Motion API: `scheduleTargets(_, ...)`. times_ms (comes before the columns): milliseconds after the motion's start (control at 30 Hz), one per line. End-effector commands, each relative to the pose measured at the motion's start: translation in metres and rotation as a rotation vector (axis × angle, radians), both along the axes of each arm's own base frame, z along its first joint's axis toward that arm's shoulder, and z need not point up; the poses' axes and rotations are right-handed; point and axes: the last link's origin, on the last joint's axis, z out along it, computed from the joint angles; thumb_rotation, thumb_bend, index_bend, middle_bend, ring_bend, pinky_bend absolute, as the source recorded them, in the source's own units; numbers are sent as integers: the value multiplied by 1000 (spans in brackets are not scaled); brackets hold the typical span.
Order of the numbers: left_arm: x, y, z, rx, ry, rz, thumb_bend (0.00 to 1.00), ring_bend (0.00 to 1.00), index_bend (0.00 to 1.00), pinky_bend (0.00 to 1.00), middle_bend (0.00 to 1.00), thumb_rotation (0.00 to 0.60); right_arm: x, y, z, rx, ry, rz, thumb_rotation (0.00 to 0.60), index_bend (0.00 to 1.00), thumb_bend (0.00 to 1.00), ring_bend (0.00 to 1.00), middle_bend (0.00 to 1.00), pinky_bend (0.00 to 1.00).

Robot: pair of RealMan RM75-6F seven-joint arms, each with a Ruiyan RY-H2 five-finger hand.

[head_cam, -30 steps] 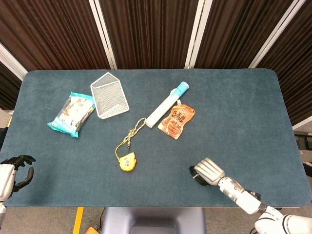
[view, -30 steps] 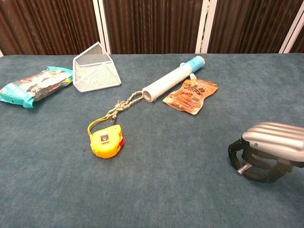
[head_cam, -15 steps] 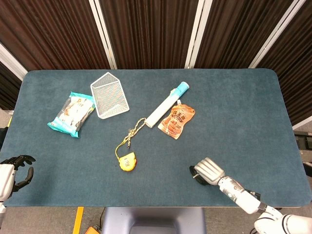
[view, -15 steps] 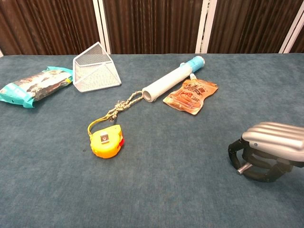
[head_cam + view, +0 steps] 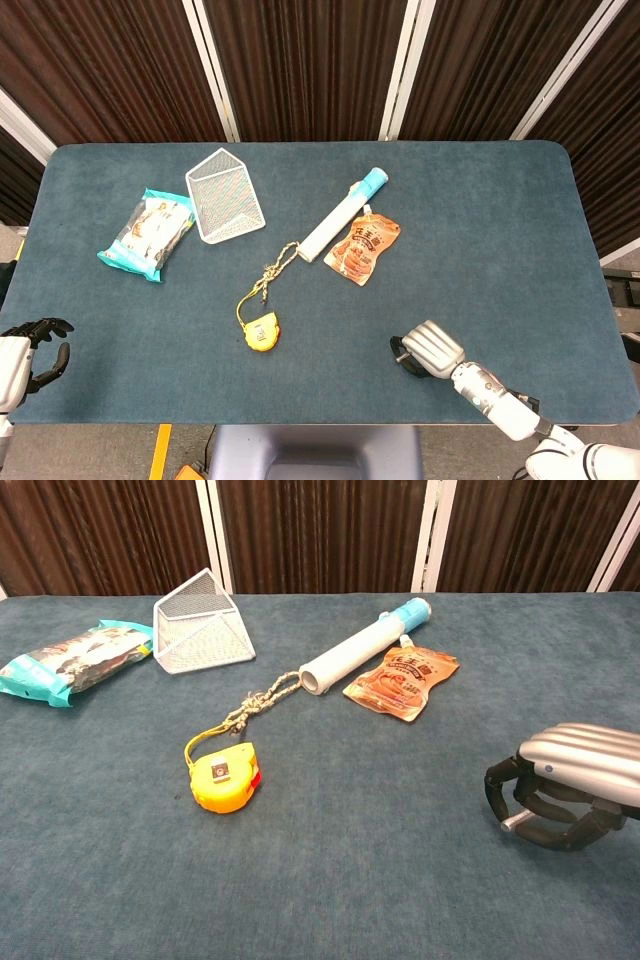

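Observation:
My right hand (image 5: 428, 349) (image 5: 566, 785) hovers low over the near right part of the blue table (image 5: 480, 230), its black fingers curled under the silver back with a small pale stick in them. The nearest things to it are an orange pouch (image 5: 363, 248) (image 5: 402, 680) and a white tube with a blue cap (image 5: 343, 214) (image 5: 361, 646). A yellow tape measure (image 5: 262, 330) (image 5: 225, 778) with a knotted cord (image 5: 275, 269) lies left of centre. My left hand (image 5: 28, 354) hangs off the table's near left corner, fingers apart, holding nothing.
A white wire-mesh basket (image 5: 226, 194) (image 5: 201, 622) lies tipped at the back left. A teal snack bag (image 5: 148, 232) (image 5: 74, 660) lies further left. Dark curtains stand behind the table.
My right hand has risen slightly. Everything on the table and my left hand stay put.

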Motion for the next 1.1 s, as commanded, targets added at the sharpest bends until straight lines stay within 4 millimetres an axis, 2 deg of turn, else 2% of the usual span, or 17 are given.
scheduleTargets(33,0,0,0,0,0,0,495,485,447,564,487,600,-2,0,3,-10,-27,-16,600,741,541,1000,944,974)
scheduleTargets(700,1,0,-2,-7,11,0,495,486,447,563,488,600,-21,-6,11,40,-329,-236,600,738,541,1000,944,975)
scheduleTargets(900,0,0,-3,-8,12,1,495,485,446,563,488,600,-26,-15,8,128,-444,-379,600,708,542,1000,944,974)
scheduleTargets(1100,0,0,-3,-9,14,1,495,485,447,563,487,600,-30,-20,7,183,-466,-417,600,680,542,1000,944,975)
